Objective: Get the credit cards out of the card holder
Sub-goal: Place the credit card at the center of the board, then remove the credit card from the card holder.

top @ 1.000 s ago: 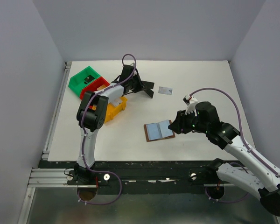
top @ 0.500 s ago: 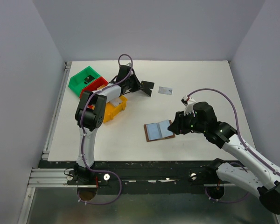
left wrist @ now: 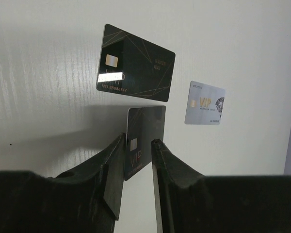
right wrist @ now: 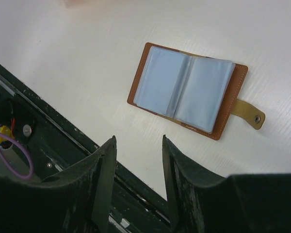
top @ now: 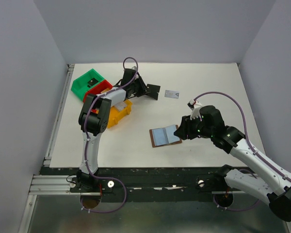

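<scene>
The card holder (top: 165, 135) lies open on the table, brown with grey-blue pockets (right wrist: 189, 90) and its tab (right wrist: 247, 112) to one side. My right gripper (right wrist: 138, 143) hovers open just beside it, toward the table's front edge, with nothing between its fingers. At the far middle, my left gripper (left wrist: 138, 145) stands open around a black credit card (left wrist: 144, 133). This card leans on one finger with a gap to the other. A second black card (left wrist: 136, 62) and a pale silver-blue card (left wrist: 205, 103) lie flat on the table beyond it. The silver-blue card (top: 171, 94) also shows in the top view.
Green (top: 87, 82), red (top: 99, 90) and yellow (top: 119, 111) bins stand in a row at the far left, close to the left arm. The black rail of the table's front edge (right wrist: 63, 141) runs just under my right gripper.
The left gripper's jaws have parted from the black card they were shut on, after drawing back slightly to the left. The right arm has hardly moved.
</scene>
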`<move>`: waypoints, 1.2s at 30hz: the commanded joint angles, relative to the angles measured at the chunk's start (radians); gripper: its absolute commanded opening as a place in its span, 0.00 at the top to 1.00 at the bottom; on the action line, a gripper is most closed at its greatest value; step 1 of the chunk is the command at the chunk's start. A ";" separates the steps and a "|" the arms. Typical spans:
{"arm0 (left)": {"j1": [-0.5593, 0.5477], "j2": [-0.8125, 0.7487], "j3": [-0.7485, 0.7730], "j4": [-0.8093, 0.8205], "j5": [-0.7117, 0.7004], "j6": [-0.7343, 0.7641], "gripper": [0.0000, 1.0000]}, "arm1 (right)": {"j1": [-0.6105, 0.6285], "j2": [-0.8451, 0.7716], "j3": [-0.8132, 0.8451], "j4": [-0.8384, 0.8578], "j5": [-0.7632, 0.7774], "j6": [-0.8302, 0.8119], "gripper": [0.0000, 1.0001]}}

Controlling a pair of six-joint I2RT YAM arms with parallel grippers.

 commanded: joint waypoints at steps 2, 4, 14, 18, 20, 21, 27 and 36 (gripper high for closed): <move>0.004 0.010 0.014 -0.032 0.007 0.030 0.58 | -0.001 0.014 -0.006 0.013 -0.002 -0.013 0.50; 0.007 0.007 0.009 -0.038 0.006 0.036 0.56 | -0.001 0.016 -0.005 0.013 -0.009 -0.014 0.50; 0.037 -0.033 0.005 -0.084 -0.034 0.067 0.48 | -0.001 0.010 -0.015 0.012 -0.003 -0.011 0.50; 0.051 -0.062 0.002 -0.103 -0.056 0.085 0.47 | -0.001 0.007 -0.018 0.010 0.020 -0.010 0.50; 0.054 -0.086 -0.008 -0.109 -0.077 0.093 0.46 | -0.001 0.005 -0.022 0.004 0.075 0.002 0.50; 0.054 -0.105 -0.014 -0.112 -0.092 0.102 0.45 | -0.001 0.005 -0.026 -0.004 0.130 0.015 0.50; 0.039 -0.255 -0.092 -0.114 -0.183 0.115 0.42 | -0.012 0.023 -0.045 -0.021 0.365 0.081 0.36; -0.175 -0.546 -0.319 -0.135 -0.404 0.177 0.37 | -0.119 0.186 -0.080 0.045 0.351 0.150 0.35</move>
